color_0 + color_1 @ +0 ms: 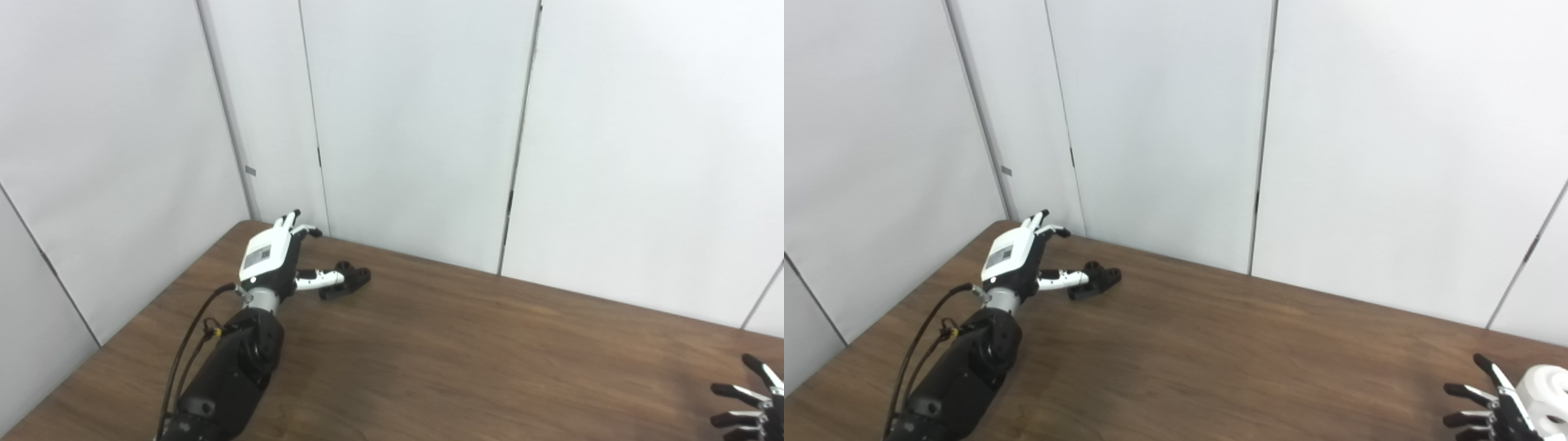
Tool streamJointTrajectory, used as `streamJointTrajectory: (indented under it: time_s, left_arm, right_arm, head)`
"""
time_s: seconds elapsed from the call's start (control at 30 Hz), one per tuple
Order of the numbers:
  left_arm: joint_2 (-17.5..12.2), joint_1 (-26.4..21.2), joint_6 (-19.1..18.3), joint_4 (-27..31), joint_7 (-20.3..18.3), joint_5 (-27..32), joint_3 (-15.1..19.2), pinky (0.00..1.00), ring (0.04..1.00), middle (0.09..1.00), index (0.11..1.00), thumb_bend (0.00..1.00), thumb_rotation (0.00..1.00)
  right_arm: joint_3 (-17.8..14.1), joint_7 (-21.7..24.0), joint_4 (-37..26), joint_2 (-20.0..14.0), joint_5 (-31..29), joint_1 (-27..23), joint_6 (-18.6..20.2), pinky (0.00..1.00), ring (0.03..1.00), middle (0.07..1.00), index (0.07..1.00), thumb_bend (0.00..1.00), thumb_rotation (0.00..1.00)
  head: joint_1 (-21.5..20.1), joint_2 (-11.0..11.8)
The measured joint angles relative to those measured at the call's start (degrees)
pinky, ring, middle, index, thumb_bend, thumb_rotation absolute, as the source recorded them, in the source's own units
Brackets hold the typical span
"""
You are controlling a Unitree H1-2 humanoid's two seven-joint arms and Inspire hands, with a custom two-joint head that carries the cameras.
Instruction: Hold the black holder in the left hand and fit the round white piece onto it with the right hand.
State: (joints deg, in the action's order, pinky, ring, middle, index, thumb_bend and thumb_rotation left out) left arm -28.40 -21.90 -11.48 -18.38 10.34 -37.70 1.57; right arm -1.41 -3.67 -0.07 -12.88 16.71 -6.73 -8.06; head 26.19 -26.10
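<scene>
Left hand (272, 260) reaches to far left corner of wooden table (465, 355), fingers spread, thumb touching black holder (346, 280) lying on tabletop; holder not gripped. Right hand (1494, 407) at bottom right edge, fingers splayed, empty. Round white piece (1543, 389) lies on table just beside right hand, visible in right eye view only.

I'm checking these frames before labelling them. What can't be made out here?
- White piece: cut off by the right eye view's right and bottom edges; absent from the left eye view.
- Right hand: partly cut off by the bottom edge in both views, fingers spread; contact with the white piece unclear.
- Left hand: seen from behind, thumb beside the black holder; whether they touch is unclear.
- Holder's shape: too small.
</scene>
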Motion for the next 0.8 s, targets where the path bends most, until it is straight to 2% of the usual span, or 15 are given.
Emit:
streamJointTrajectory:
  time_s: [0.27,0.4,0.6,0.7,0.8]
  left_arm:
    - [-0.03,-0.59,0.14,-3.85,-0.28,1.59,-1.57,0.94,1.0,1.0,0.764,1.0,0.6]
    - [-0.34,-1.18,0.76,-7.98,0.24,1.4,-3.54,0.92,1.0,1.0,0.751,1.0,0.55]
    - [-0.38,-1.42,0.73,-11.23,0.84,1.38,-5.26,0.9,1.0,1.0,0.753,1.0,0.58]
    - [-0.35,-1.92,0.72,-12.77,1.44,1.38,-5.98,0.9,1.0,1.0,0.756,1.0,0.59]
    - [-0.33,-2.5,0.7,-14.17,2.96,1.39,-6.29,0.89,1.0,1.0,0.75,1.0,0.53]
  right_arm:
    - [-0.29,0.97,-1.9,-0.02,-0.03,0.01,1.04,0.43,0.542,0.709,0.905,0.62,0.06]
    - [-0.42,1.44,-2.05,-0.05,-0.06,0.04,1.14,0.43,0.542,0.71,0.904,0.63,0.08]
    - [-0.96,1.77,-2.15,-0.15,-0.18,0.33,1.65,0.43,0.535,0.705,0.899,0.63,0.11]
    - [-1.01,1.93,-2.58,-0.25,-0.18,0.48,1.81,0.42,0.535,0.705,0.898,0.63,0.09]
    - [-1.05,2.04,-3.35,-0.39,-0.21,0.67,1.83,0.42,0.537,0.707,0.896,0.63,0.09]
  head:
    - [-0.18,-0.44]
    - [-0.53,-0.7]
    - [-0.53,-0.97]
    - [-0.7,-1.14]
    - [-0.7,-1.23]
